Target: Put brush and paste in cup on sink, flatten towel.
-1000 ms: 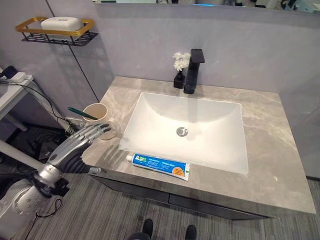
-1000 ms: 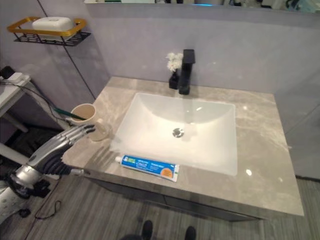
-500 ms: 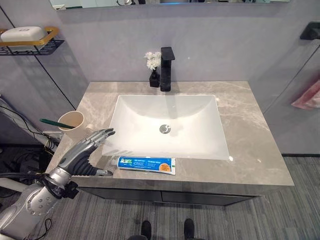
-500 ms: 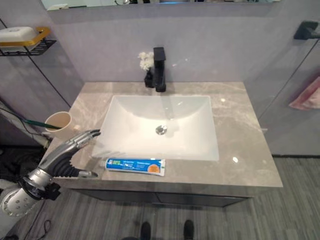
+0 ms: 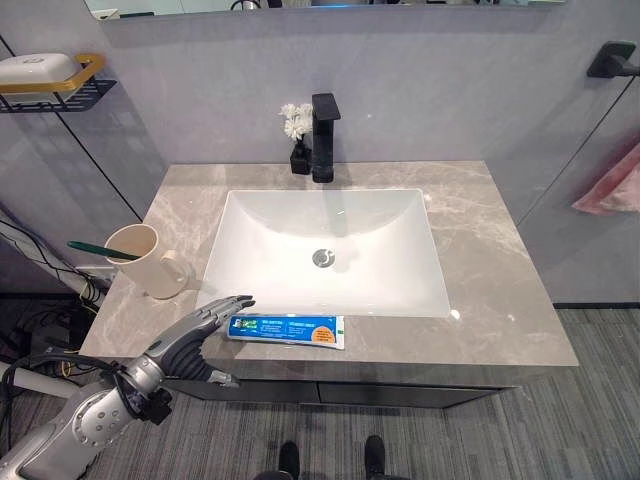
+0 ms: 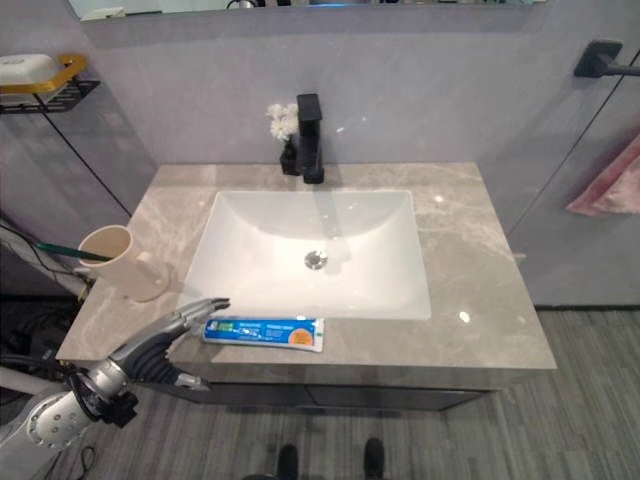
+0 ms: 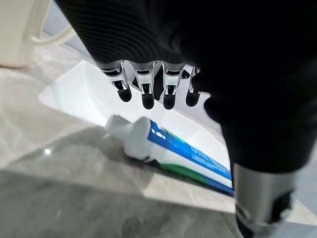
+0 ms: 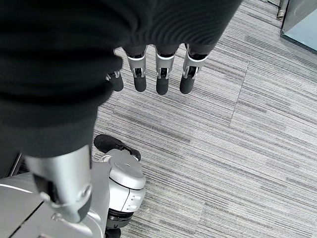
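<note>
A blue and white toothpaste tube (image 5: 286, 329) lies on the counter's front strip, cap to the left, also in the left wrist view (image 7: 168, 150). My left hand (image 5: 197, 331) hovers open just left of the cap, fingers straight and pointing at it. A cream cup (image 5: 137, 259) with a handle stands at the counter's left, holding a green toothbrush (image 5: 92, 249) that sticks out leftward. A pink towel (image 5: 608, 184) hangs at the right wall. My right hand (image 8: 148, 64) hangs open over the floor.
The white sink basin (image 5: 325, 250) fills the counter's middle, with a black faucet (image 5: 323, 137) and a small flower vase (image 5: 295, 134) behind it. A wire shelf with soap (image 5: 50, 78) hangs on the left wall. Grey marble counter (image 5: 490, 270) is bare at the right.
The camera view has shifted. My left hand has dropped from beside the cup to the front edge, fingertips now near the toothpaste cap.
</note>
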Tool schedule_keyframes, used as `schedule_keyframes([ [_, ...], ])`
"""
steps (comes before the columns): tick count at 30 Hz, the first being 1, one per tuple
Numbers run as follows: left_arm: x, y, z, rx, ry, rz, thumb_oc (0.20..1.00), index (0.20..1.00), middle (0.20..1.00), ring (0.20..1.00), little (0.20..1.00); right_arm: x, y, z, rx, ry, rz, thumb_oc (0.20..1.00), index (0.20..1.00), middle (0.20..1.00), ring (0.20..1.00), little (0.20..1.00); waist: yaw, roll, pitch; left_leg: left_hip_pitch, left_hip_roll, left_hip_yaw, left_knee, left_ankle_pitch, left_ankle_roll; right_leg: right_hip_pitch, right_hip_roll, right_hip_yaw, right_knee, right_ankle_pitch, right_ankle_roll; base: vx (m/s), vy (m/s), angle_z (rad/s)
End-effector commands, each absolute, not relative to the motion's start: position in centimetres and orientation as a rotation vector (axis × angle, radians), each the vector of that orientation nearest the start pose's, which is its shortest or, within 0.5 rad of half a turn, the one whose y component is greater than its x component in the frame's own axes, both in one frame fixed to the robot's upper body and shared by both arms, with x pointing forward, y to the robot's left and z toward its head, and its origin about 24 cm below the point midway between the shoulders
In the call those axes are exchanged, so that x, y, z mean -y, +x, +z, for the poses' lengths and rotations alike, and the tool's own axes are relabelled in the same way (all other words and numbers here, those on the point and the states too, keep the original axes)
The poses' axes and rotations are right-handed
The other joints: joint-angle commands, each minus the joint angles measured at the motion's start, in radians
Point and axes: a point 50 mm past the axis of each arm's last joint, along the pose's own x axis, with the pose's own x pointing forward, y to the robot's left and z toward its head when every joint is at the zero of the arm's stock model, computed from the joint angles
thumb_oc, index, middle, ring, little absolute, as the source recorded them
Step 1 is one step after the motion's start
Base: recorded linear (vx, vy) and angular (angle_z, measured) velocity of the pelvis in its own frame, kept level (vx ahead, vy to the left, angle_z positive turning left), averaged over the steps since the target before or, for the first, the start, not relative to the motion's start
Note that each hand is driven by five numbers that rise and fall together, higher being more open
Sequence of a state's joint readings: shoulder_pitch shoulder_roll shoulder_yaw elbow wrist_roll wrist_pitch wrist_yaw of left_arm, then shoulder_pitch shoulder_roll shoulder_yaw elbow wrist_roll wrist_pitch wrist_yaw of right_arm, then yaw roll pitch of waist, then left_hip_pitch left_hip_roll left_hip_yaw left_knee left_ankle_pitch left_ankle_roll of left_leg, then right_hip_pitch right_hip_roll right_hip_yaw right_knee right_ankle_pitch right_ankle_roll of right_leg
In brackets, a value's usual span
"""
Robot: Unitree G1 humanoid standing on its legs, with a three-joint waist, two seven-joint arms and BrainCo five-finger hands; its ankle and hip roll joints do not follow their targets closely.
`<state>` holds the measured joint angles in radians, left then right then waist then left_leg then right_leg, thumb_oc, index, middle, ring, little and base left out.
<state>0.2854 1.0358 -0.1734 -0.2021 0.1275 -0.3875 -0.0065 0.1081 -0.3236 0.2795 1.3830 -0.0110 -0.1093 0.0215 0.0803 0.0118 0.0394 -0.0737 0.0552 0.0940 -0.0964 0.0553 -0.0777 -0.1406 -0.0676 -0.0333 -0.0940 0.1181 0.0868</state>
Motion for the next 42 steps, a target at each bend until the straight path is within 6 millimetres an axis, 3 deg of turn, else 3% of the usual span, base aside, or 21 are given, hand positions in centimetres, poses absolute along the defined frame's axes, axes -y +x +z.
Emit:
schedule_keyframes([
  [1, -23.1, 19.9, 9.8, 0.215, 1.022, -0.573, 1.0, 1.0, 1.0, 1.0, 1.0, 27.1, 3.5, -15.9, -1.347, -0.45, 0.015, 1.0, 1.0, 1.0, 1.0, 1.0, -0.018, -0.02, -0.003, -0.042, -0.003, -0.04, 0.009, -0.012, -0.019, -0.015, -0.05, 0.011, 0.009, 0.001, 0.096, 0.0, 0.0, 0.0],
  [7, -22.5, 19.9, 9.5, 0.223, 1.082, -0.648, 1.0, 1.0, 1.0, 1.0, 1.0, 27.2, 4.1, -15.8, -1.325, -0.479, 0.028, 1.0, 1.0, 1.0, 1.0, 1.0, -0.02, -0.023, -0.003, -0.045, 0.003, -0.032, 0.009, -0.014, -0.021, -0.023, -0.045, 0.018, 0.008, 0.002, 0.097, 0.0, 0.0, 0.0],
  [9, -22.2, 19.8, 9.3, 0.225, 1.078, -0.665, 1.0, 1.0, 1.0, 1.0, 1.0, 26.8, 4.5, -15.9, -1.307, -0.59, 0.138, 1.0, 1.0, 1.0, 1.0, 1.0, -0.022, -0.025, -0.001, -0.046, 0.004, -0.031, 0.009, -0.014, -0.021, -0.026, -0.043, 0.02, 0.008, 0.003, 0.096, 0.0, 0.0, 0.0],
  [11, -22.1, 19.9, 9.0, 0.214, 1.075, -0.675, 0.934, 0.934, 0.934, 0.934, 0.934, 26.7, 4.3, -16.0, -1.318, -0.551, 0.113, 1.0, 1.0, 1.0, 1.0, 1.0, -0.027, -0.026, 0.0, -0.046, 0.006, -0.03, 0.009, -0.014, -0.022, -0.028, -0.042, 0.02, 0.008, 0.003, 0.096, 0.0, 0.0, 0.0],
  [12, -22.1, 19.9, 9.0, 0.214, 1.075, -0.676, 0.862, 0.862, 0.862, 0.862, 0.862, 26.7, 4.3, -15.9, -1.318, -0.55, 0.112, 1.0, 1.0, 1.0, 1.0, 1.0, -0.026, -0.026, -0.001, -0.046, 0.006, -0.03, 0.009, -0.014, -0.022, -0.028, -0.042, 0.02, 0.008, 0.003, 0.096, 0.0, 0.0, 0.0],
  [13, -22.0, 19.9, 9.0, 0.214, 1.067, -0.672, 0.683, 0.683, 0.683, 0.683, 0.683, 26.7, 4.2, -16.0, -1.322, -0.536, 0.096, 1.0, 1.0, 1.0, 1.0, 1.0, -0.027, -0.027, -0.001, -0.046, 0.007, -0.03, 0.009, -0.014, -0.022, -0.029, -0.041, 0.021, 0.008, 0.003, 0.096, 0.0, 0.0, 0.0],
  [15, -22.0, 20.0, 8.8, 0.211, 1.058, -0.67, 0.68, 0.68, 0.68, 0.68, 0.68, 26.7, 4.1, -16.0, -1.323, -0.535, 0.096, 1.0, 1.0, 1.0, 1.0, 1.0, -0.029, -0.028, 0.0, -0.046, 0.008, -0.029, 0.009, -0.014, -0.022, -0.03, -0.04, 0.02, 0.008, 0.002, 0.096, 0.0, 0.0, 0.0],
  [16, -21.9, 20.0, 8.7, 0.206, 1.056, -0.671, 0.605, 0.605, 0.605, 0.605, 0.605, 26.7, 4.1, -16.0, -1.323, -0.533, 0.094, 1.0, 1.0, 1.0, 1.0, 1.0, -0.029, -0.029, -0.001, -0.046, 0.008, -0.028, 0.009, -0.015, -0.023, -0.03, -0.04, 0.021, 0.008, 0.002, 0.096, 0.0, 0.0, 0.0],
  [17, -21.9, 20.0, 8.7, 0.206, 1.056, -0.671, 0.598, 0.598, 0.598, 0.598, 0.598, 26.7, 4.1, -16.0, -1.323, -0.533, 0.094, 1.0, 1.0, 1.0, 1.0, 1.0, -0.029, -0.029, -0.001, -0.046, 0.008, -0.028, 0.009, -0.015, -0.023, -0.03, -0.04, 0.021, 0.008, 0.002, 0.096, 0.0, 0.0, 0.0],
  [24, -21.8, 19.9, 8.2, 0.193, 1.054, -0.683, 0.617, 0.617, 0.617, 0.617, 0.617, 26.9, 3.9, -15.9, -1.325, -0.523, 0.069, 1.0, 1.0, 1.0, 1.0, 1.0, -0.032, -0.037, 0.002, -0.046, 0.012, -0.025, 0.009, -0.017, -0.024, -0.032, -0.038, 0.022, 0.007, 0.003, 0.096, 0.0, -0.002, -0.05],
  [28, -21.6, 19.9, 8.2, 0.199, 1.059, -0.695, 0.727, 0.727, 0.727, 0.727, 0.727, 26.9, 4.0, -15.9, -1.319, -0.522, 0.066, 1.0, 1.0, 1.0, 1.0, 1.0, -0.032, -0.04, 0.002, -0.047, 0.014, -0.027, 0.009, -0.018, -0.024, -0.034, -0.037, 0.023, 0.007, 0.003, 0.096, 0.01, -0.001, -0.05],
  [31, -21.6, 19.9, 8.2, 0.199, 1.059, -0.695, 0.727, 0.727, 0.727, 0.727, 0.727, 26.9, 4.0, -15.9, -1.319, -0.522, 0.066, 1.0, 1.0, 1.0, 1.0, 1.0, -0.032, -0.04, 0.002, -0.047, 0.014, -0.027, 0.009, -0.017, -0.024, -0.034, -0.037, 0.023, 0.007, 0.003, 0.096, 0.0, 0.0, 0.0],
  [34, -21.5, 19.8, 8.0, 0.197, 1.072, -0.707, 0.787, 0.787, 0.787, 0.787, 0.787, 27.0, 4.3, -15.9, -1.309, -0.524, 0.064, 1.0, 1.0, 1.0, 1.0, 1.0, -0.033, -0.042, 0.004, -0.048, 0.015, -0.028, 0.009, -0.017, -0.024, -0.035, -0.037, 0.024, 0.007, 0.004, 0.096, 0.0, 0.0, 0.0],
  [42, -21.5, 19.8, 8.0, 0.197, 1.072, -0.707, 0.787, 0.787, 0.787, 0.787, 0.787, 27.0, 4.3, -15.9, -1.309, -0.524, 0.063, 1.0, 1.0, 1.0, 1.0, 1.0, -0.032, -0.042, 0.004, -0.048, 0.015, -0.028, 0.009, -0.017, -0.024, -0.035, -0.037, 0.024, 0.007, 0.004, 0.096, 0.0, 0.0, 0.0],
])
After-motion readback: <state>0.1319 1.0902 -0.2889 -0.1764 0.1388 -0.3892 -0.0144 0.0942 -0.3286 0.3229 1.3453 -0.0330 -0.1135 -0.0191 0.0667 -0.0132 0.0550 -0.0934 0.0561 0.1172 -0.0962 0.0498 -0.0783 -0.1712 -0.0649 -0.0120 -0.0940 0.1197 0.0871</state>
